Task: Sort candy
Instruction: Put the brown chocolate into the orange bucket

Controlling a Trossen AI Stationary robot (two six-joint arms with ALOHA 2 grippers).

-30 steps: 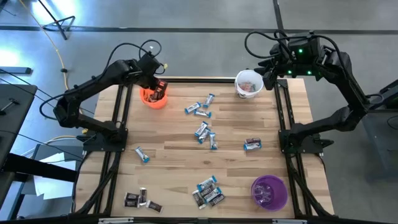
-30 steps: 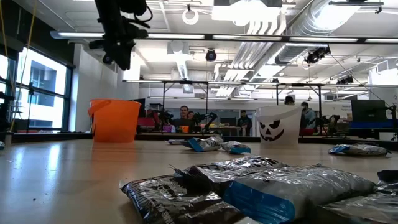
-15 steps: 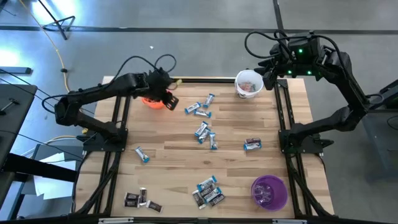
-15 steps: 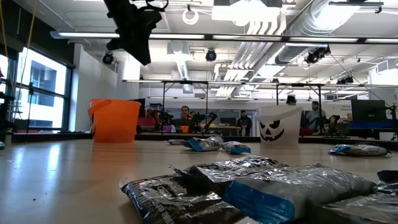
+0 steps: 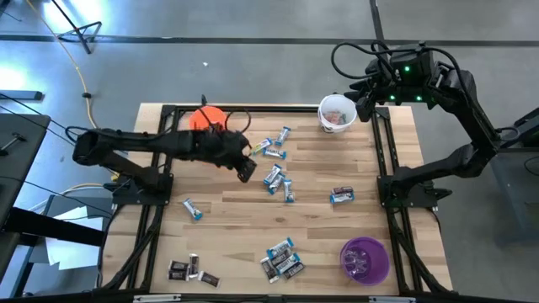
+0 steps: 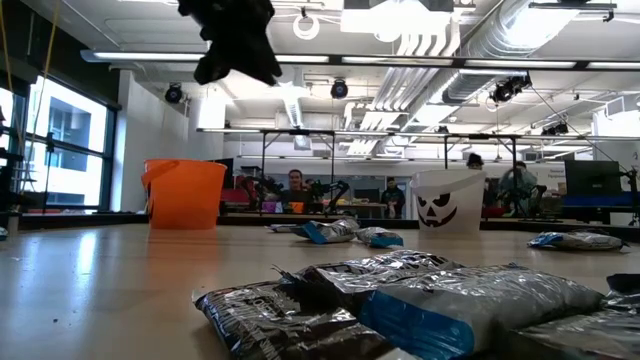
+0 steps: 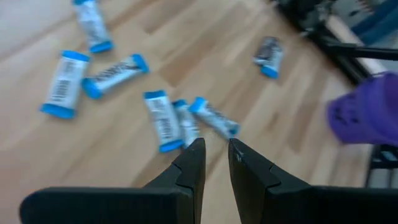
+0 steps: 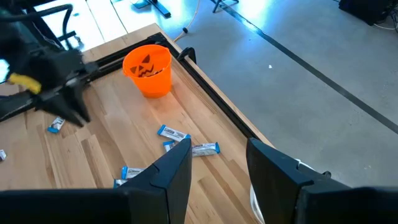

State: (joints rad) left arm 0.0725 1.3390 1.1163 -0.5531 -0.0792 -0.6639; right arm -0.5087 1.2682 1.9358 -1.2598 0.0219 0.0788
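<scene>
Blue-and-white candy lies scattered on the wooden table [image 5: 227, 219]: a cluster at the middle [image 5: 276, 181] [image 7: 180, 121], more farther back [image 5: 269, 150], a pile near the front [image 5: 282, 257] [image 6: 420, 300]. Dark pieces [image 5: 189, 269] lie at the near left. My left gripper [image 5: 246, 171] [image 7: 215, 155] [image 6: 240, 60] hangs above the table just left of the middle cluster, slanting down, its fingers a narrow gap apart with nothing between them. My right gripper [image 5: 364, 97] [image 8: 217, 162] waits open, high beside the white cup [image 5: 337, 112].
An orange cup [image 5: 206, 118] [image 8: 149, 68] stands at the far left, the white cup at the far right, and a purple cup [image 5: 364, 259] [image 7: 367, 115] at the near right. Black frame rails [image 5: 383, 168] run along the table's sides.
My left gripper has swung away from above the orange cup toward the table's right and near side, sinking a little and tipping less steeply, and now hangs by the middle cluster of candy. No candy has moved.
</scene>
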